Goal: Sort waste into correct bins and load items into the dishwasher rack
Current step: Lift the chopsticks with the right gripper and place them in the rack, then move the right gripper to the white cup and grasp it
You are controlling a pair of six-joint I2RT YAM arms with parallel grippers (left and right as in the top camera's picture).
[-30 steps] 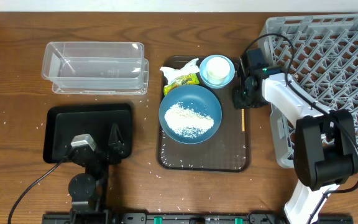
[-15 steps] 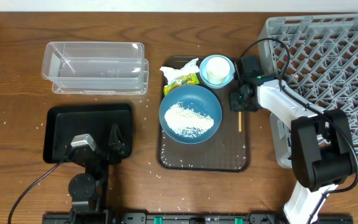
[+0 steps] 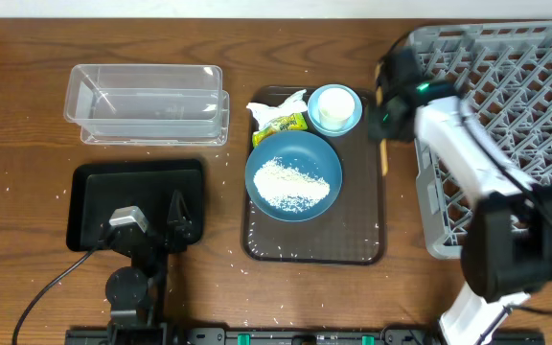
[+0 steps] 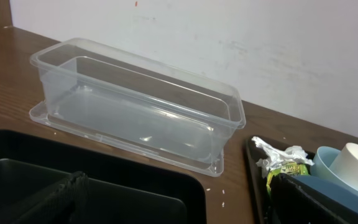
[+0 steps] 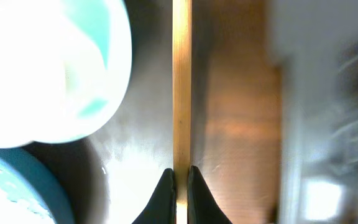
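Up in the overhead view's upper right, the right claw [image 5: 180, 179] is pinched tight on a thin wooden chopstick [image 5: 181, 81], which sticks straight out past its tips along the brown tray's [image 3: 364, 240] right edge, between the light-blue cup [image 5: 117, 56] and grey rack [image 3: 506, 86].

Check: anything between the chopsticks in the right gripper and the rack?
Nothing visible. The right gripper is shut on the chopsticks over the brown tray's right edge, beside the rack; only the rack's own near wall must be cleared.
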